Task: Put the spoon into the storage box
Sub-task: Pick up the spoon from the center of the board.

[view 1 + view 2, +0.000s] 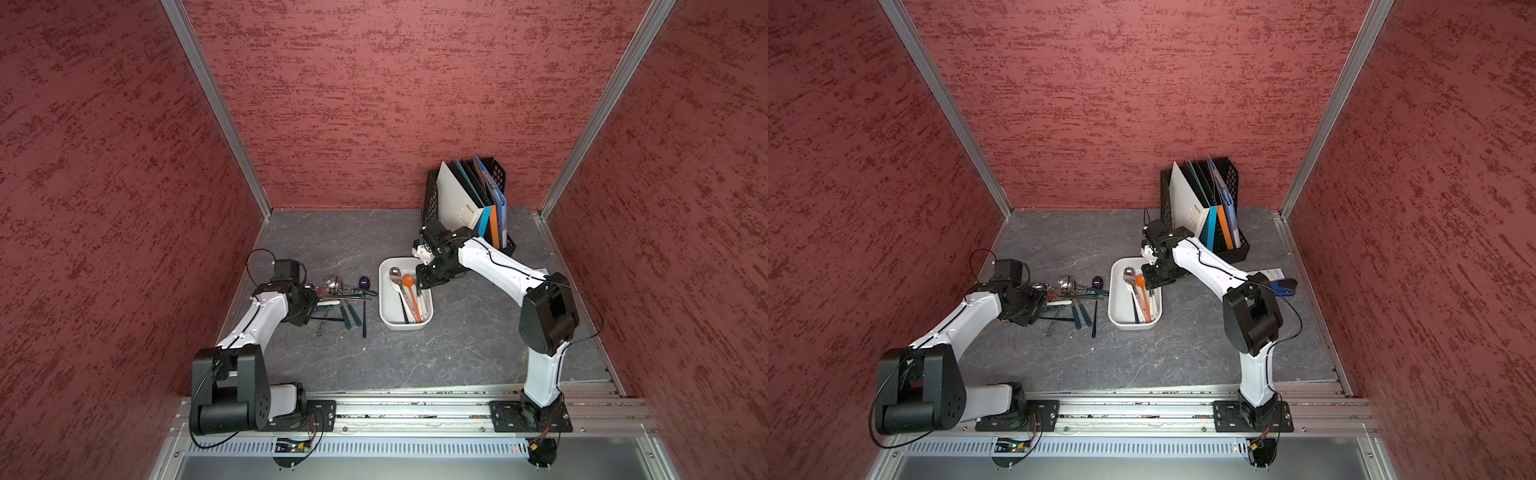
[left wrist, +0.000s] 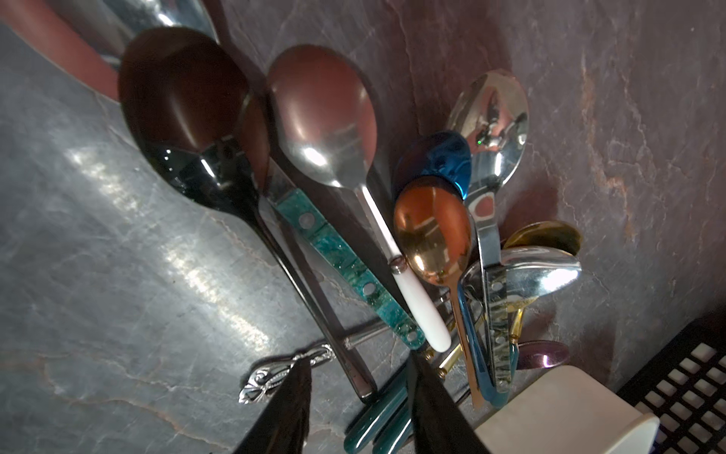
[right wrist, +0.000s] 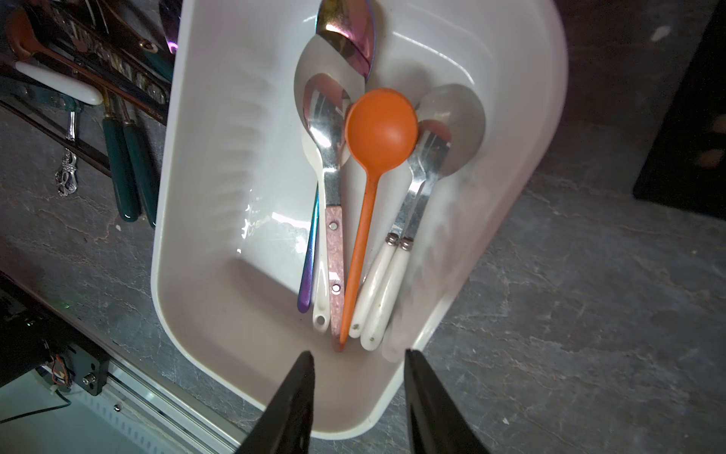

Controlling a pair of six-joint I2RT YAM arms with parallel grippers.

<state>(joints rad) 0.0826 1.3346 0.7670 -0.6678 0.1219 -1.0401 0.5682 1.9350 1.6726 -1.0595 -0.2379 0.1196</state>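
Several spoons lie heaped on the grey table, left of the white storage box. In the left wrist view my left gripper hangs open low over their handles. The end of a dark spoon's handle lies in the gap, and neither finger visibly touches it. An ornate silver handle passes under one finger. The storage box holds several spoons, an orange spoon among them. My right gripper hovers open over the box's right edge, with nothing between its fingers.
A black perforated file rack with upright folders stands behind the box, close to my right arm. A blue and black object lies at the right, behind that arm. Red walls enclose three sides, and a metal rail runs along the front.
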